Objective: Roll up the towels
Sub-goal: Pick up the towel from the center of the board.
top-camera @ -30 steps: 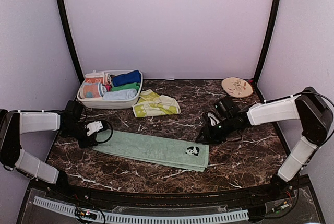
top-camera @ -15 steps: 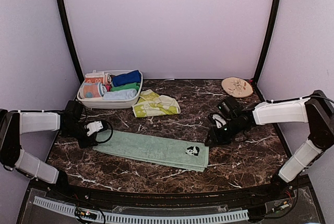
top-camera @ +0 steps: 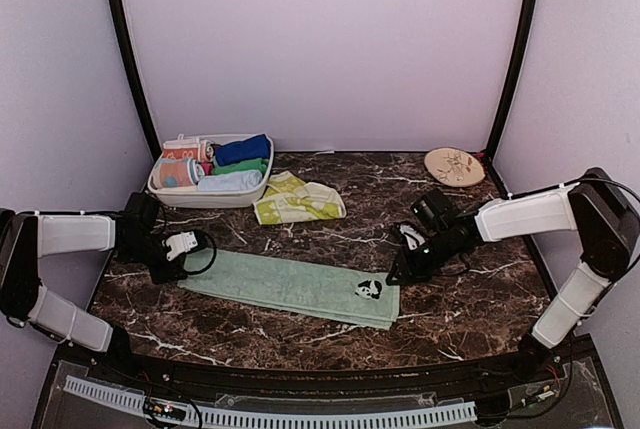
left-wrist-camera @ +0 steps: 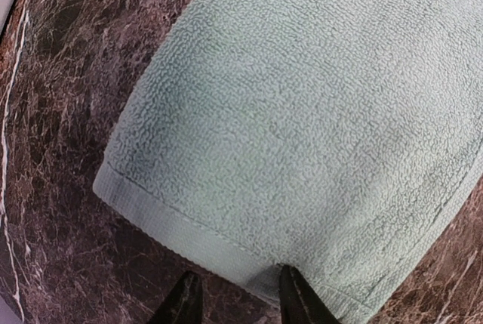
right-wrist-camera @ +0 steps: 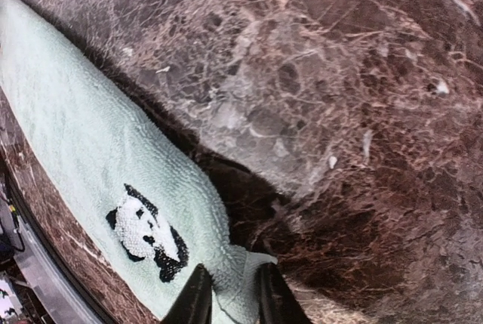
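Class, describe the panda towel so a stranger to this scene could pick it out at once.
On the dark marble table, look at the near half: a long mint green towel lies flat there. Unlike the crumpled yellow-green towel behind it and the rolled towels in the white tub, it bears a panda at its right end.

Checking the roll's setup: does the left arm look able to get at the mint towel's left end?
Probably yes: the left gripper straddles the hem of the mint towel, lying flat on the table, nothing blocking it.
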`<state>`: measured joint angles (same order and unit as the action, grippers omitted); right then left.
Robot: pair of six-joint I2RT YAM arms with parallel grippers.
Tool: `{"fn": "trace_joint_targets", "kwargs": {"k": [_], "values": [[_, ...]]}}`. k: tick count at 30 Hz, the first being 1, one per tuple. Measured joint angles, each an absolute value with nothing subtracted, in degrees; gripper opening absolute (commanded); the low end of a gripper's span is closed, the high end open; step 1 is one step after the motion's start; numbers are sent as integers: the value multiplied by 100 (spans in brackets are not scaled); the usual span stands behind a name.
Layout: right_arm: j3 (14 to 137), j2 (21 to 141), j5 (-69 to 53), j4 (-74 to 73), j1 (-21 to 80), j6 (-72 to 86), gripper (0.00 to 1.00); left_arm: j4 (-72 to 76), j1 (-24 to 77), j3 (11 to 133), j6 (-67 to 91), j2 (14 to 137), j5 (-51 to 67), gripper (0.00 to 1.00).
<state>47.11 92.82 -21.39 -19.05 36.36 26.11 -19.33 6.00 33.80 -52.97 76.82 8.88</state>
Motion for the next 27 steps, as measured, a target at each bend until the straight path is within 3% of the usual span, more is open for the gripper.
{"fn": "trace_joint_targets", "kwargs": {"k": [3,12,20,23,27], "values": [[4711,9282,-2290,-1876,3642,2591,0,-1931,600,3376,-5295,7682,891,37],[4982,9376,-2283,-2134,3564,2543,0,-2152,600,3444,-5275,7682,1074,37],[5542,9376,-1411,-3146,2860,2252,0,-3439,1090,4016,-5015,7677,1835,53],[6025,9373,-462,-3972,2506,2021,0,-4005,1404,4335,-4768,7614,2394,51],[6407,9338,-353,-4392,2526,1914,0,-4032,1365,4508,-4622,7581,2510,48]]}}
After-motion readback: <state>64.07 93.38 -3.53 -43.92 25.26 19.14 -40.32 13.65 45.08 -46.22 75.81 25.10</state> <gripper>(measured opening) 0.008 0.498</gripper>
